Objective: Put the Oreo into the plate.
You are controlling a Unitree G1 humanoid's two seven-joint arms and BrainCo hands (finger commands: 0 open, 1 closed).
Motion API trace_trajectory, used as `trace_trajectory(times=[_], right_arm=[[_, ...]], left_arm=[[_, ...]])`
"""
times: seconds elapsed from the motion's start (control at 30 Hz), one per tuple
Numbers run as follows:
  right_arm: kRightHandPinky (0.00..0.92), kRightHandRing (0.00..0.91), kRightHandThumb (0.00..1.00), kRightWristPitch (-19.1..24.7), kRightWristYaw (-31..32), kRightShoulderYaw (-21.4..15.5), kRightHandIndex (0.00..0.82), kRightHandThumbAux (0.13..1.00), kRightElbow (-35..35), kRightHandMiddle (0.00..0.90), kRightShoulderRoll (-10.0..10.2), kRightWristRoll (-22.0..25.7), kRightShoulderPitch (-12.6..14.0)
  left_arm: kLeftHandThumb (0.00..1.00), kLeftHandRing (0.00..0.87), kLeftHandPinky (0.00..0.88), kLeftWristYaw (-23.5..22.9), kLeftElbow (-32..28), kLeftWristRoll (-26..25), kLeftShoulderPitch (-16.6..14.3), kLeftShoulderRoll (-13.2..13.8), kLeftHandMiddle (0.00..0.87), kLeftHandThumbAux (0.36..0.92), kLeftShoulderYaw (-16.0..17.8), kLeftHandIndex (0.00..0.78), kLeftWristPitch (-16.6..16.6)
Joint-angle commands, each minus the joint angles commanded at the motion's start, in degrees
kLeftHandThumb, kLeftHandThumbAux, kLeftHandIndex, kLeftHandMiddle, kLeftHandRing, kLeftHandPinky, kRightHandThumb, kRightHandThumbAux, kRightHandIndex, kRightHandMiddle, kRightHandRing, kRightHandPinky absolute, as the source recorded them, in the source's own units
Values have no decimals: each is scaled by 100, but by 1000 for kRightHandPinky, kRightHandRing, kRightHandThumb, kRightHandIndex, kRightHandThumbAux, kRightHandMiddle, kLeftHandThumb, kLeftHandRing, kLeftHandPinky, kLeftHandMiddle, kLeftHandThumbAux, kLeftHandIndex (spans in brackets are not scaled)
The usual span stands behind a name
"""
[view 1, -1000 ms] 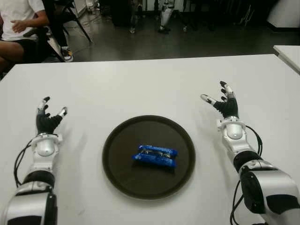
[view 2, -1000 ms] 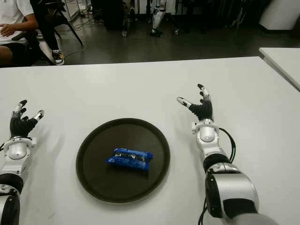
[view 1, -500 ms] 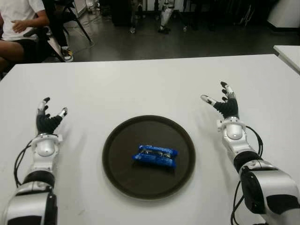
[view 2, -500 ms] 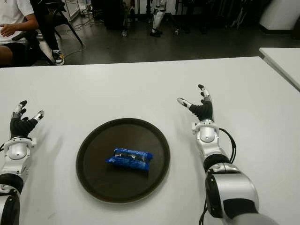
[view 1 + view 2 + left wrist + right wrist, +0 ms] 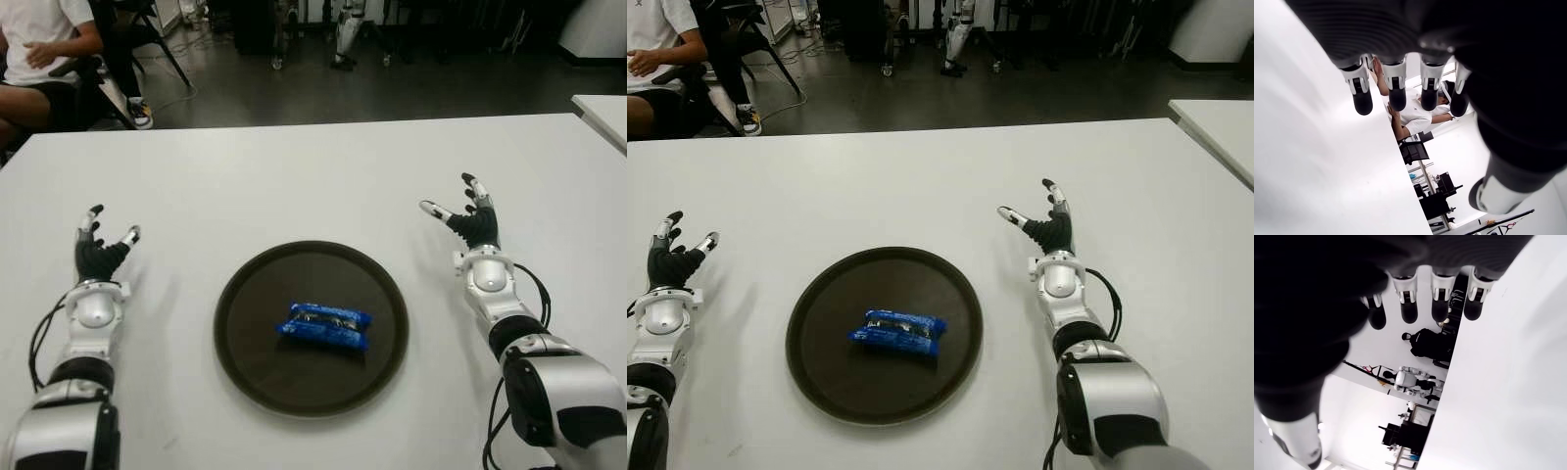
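1. Oreo (image 5: 324, 326): you will find the blue packet lying flat inside the plate (image 5: 245, 304), near its centre and slightly toward the robot's right, clear of the rim.
2. Plate: dark, round, sitting on the white table (image 5: 294, 186) between the two arms.
3. Left hand (image 5: 99, 255): it shows to the left of the plate, well apart from it. You can see its fingers (image 5: 1363, 100) extended and separated, with nothing between them.
4. Right hand (image 5: 471, 221): it shows to the right of the plate and farther up the table. Its fingers (image 5: 1409, 312) are likewise spread and hold nothing.
5. Background: a seated person (image 5: 39, 49) is visible beyond the table's far left corner, and a second white table (image 5: 602, 110) stands at the right edge.
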Motion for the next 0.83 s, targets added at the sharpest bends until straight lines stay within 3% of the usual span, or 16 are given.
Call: trace_trajectory(times=[0.83], right_arm=[[0,0,0,143,-111,67,3,729,-18,0,-10,-105,-27]], left_arm=[[0,0,0,-103,47,-81,-28,0,0,726,91,0,17]])
